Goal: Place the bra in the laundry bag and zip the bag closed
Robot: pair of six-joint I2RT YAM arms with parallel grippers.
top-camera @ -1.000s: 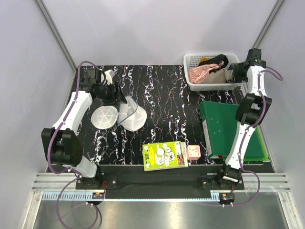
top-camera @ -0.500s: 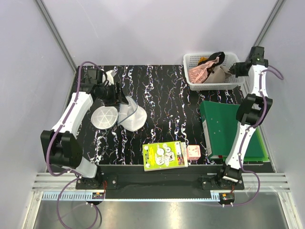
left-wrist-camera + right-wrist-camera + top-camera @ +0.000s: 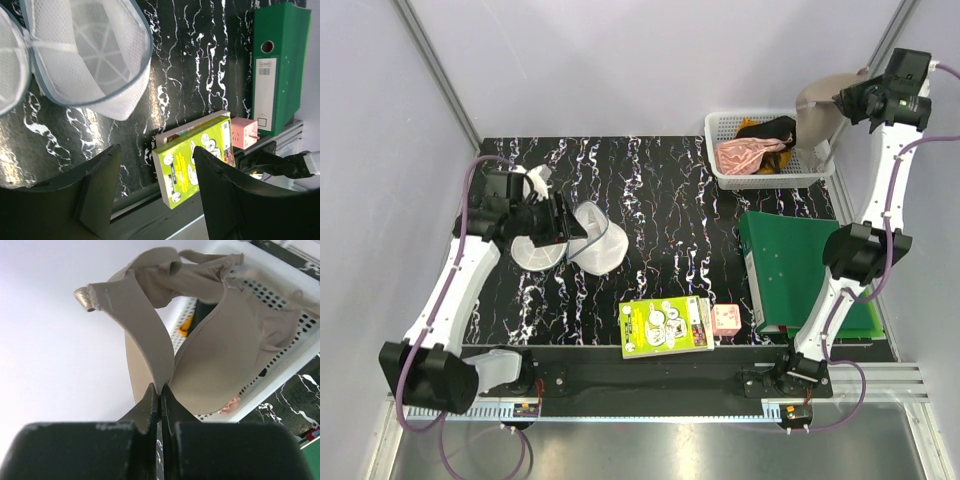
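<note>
Closest to the arms, a yellow-green book (image 3: 666, 326) lies flat at the near edge of the black surface (image 3: 660, 200). A little pink block (image 3: 726, 320) sits just beside it on the right. A bit farther back on the right side, a green folder (image 3: 790, 265) lies flat. On the left, the laundry bag (image 3: 582, 238) lies open on the surface, with its two white net halves spread side by side. The left tool (image 3: 556, 218) hangs right by the bag, its fingers wide apart with nothing between them. At the far right stands a white basket (image 3: 775, 180) with a pink frilly cloth (image 3: 745, 155) and a black cloth (image 3: 772, 127) inside. Up above the basket's far right corner, the right tool (image 3: 848, 100) is pinched tight on the edge of one cup of the bra (image 3: 817, 108) — the tan bra hangs in the air, well apart from the bag.
</note>
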